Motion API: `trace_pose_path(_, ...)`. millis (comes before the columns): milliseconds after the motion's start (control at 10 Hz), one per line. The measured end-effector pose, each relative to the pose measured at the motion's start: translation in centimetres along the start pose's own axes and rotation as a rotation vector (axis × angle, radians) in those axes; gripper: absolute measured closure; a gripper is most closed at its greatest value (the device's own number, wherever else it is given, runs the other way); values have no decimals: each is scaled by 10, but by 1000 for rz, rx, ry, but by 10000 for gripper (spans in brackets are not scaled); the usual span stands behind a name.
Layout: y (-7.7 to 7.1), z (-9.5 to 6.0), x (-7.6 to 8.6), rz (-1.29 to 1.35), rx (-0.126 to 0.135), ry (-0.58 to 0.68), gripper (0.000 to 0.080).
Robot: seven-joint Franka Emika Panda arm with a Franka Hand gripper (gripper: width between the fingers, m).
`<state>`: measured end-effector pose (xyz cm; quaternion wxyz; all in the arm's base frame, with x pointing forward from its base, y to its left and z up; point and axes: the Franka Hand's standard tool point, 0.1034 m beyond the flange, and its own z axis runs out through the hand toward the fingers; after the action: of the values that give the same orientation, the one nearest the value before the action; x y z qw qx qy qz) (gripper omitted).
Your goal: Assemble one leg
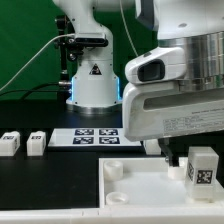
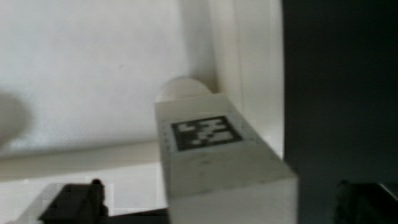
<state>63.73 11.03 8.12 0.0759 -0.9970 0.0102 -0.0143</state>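
Claw [image 2: 217, 205] is released: jaws wide, nothing held. In the wrist view both fingers [image 2: 75, 200] flank the leg [image 1: 203, 168] with clear gaps on either side, no contact.

Leg stands upright on the slab [image 1: 140, 190], at its corner on the exterior view's right, tag facing the camera. Its lower end looks seated at a round corner socket, but I can't tell how deep. It stays up with no grip on it, so I judge it is at least resting in the socket.

Why the wide jaws: probably to straddle the leg without knocking it. Either I regrip to twist or press it in, or I pull straight up and away.

Slab lies flat on the desk [image 1: 40, 175] with its sockets facing up, which is why the leg goes in vertically.

Two spare legs [image 1: 10, 143] [image 1: 36, 142] lie side by side on the desk at the exterior view's left, well apart from the slab. The marker board [image 1: 95, 136] sits behind the slab, untouched.

Risk: a sideways drift of a finger tips the leg.
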Motion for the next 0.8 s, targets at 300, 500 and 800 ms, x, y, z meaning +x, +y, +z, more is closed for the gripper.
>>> trace_pose_path(300,-1,1,-1,98,5,0,360)
trace_pose_path(500,0,1,-1,317,4,-1,507)
trace_pose_path(800,2,1,-1,586,6,0,507)
